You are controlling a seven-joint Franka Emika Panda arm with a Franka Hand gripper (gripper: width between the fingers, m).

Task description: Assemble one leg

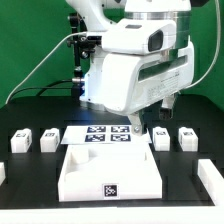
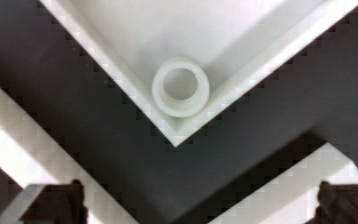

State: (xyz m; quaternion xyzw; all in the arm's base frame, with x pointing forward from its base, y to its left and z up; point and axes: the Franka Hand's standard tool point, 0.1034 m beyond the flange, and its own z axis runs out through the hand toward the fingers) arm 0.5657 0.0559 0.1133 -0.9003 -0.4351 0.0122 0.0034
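Note:
Four small white legs with tags stand on the black table: two at the exterior view's left (image 1: 22, 142) (image 1: 48, 140) and two at its right (image 1: 160, 138) (image 1: 187, 137). The large white square panel (image 1: 100, 172) lies in front. My gripper (image 1: 137, 128) hangs over the panel's near right corner, open and empty. In the wrist view that corner of the panel (image 2: 247, 45) points toward my gripper (image 2: 197, 205), with a round socket (image 2: 179, 85) in it. The fingertips (image 2: 51, 205) stand wide apart with dark table and white blocks between them. No leg shows in the wrist view.
The marker board (image 1: 108, 135) lies behind the panel, partly under the arm. White blocks sit at the table's left (image 1: 3, 172) and right (image 1: 212, 172) edges. Black cables run behind the arm at the left.

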